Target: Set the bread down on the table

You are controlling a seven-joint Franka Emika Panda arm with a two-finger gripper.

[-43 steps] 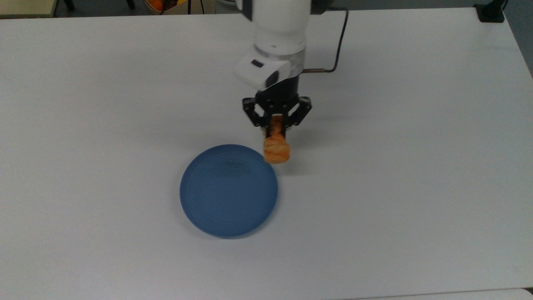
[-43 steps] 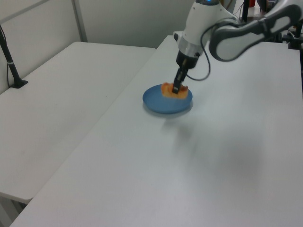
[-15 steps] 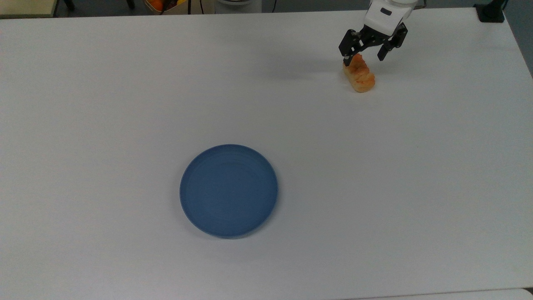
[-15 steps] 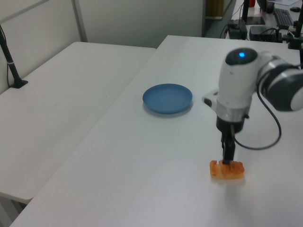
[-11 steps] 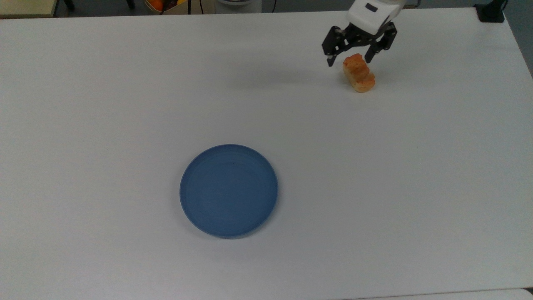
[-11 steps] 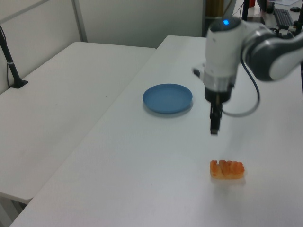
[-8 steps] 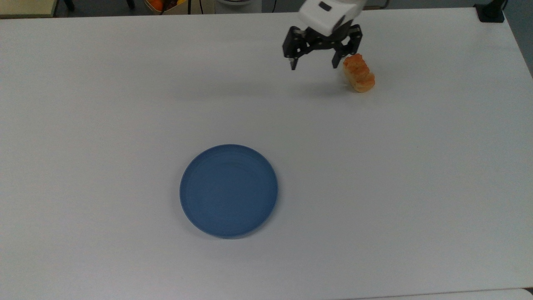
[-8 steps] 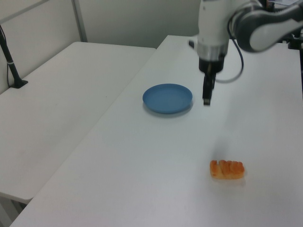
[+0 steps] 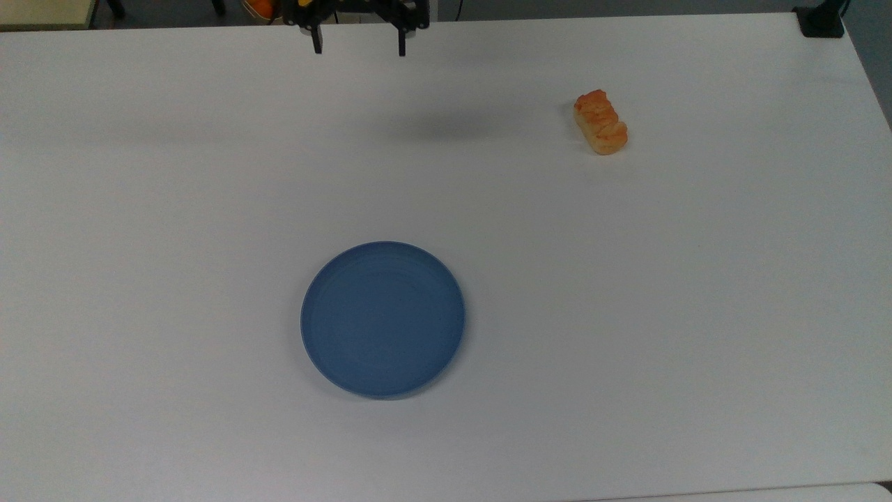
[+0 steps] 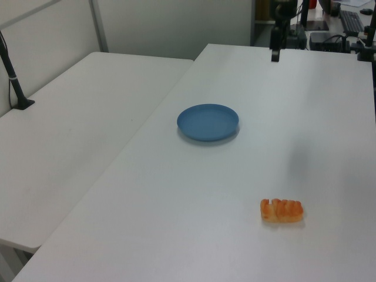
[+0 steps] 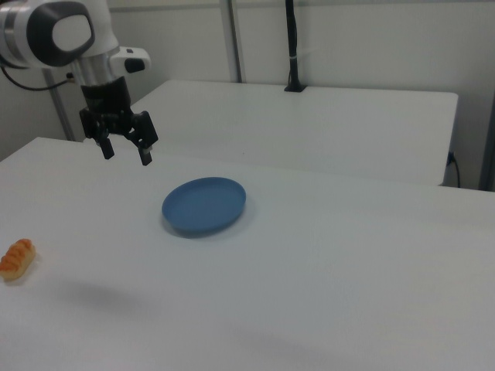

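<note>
The white table [image 9: 627, 314] carries the blue plate [image 9: 382, 318] in the lower middle of the top view, the same place as before. The bread [image 9: 600, 122] lies on the table in the upper right, well apart from the plate, unmoved in the last second. The gripper [image 9: 359, 49], just above the bread a second ago, has gone to the top edge, fingers wide apart and holding nothing.

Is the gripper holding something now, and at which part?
Nothing is held. The gripper is open and empty above the table; the bread lies apart on it.
</note>
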